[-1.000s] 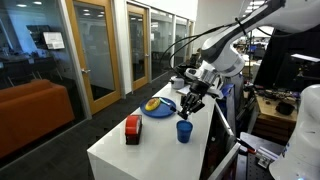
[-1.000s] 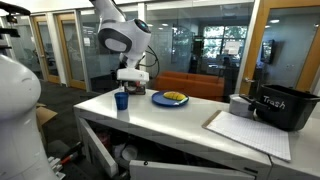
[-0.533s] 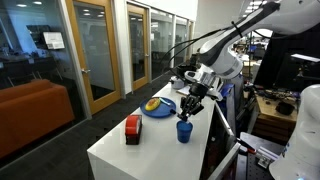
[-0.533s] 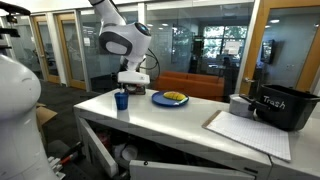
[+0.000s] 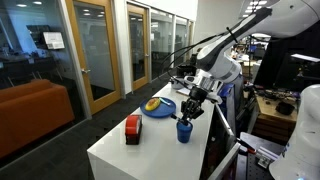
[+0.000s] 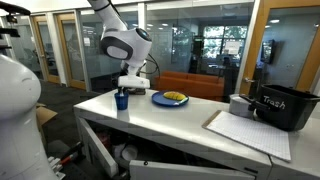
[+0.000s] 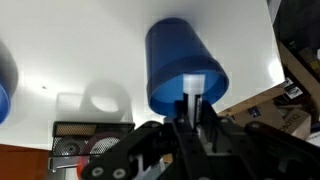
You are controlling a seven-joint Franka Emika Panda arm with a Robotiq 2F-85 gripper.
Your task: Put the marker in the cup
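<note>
Between the fingers (image 7: 213, 136), the marker (image 7: 192, 93) hangs just above the cup (image 7: 178, 58)

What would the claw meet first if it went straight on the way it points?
Probably the blue cup: the claw points at its open mouth, so the marker it grips would enter first. Depth is unclear.

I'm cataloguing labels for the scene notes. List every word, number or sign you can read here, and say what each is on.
"Trash": white lettering on the black bin, in an exterior view.
Poster in the background: print too small to read.
Red box: no lettering can be made out.
Blue cup and marker: no marking visible.
</note>
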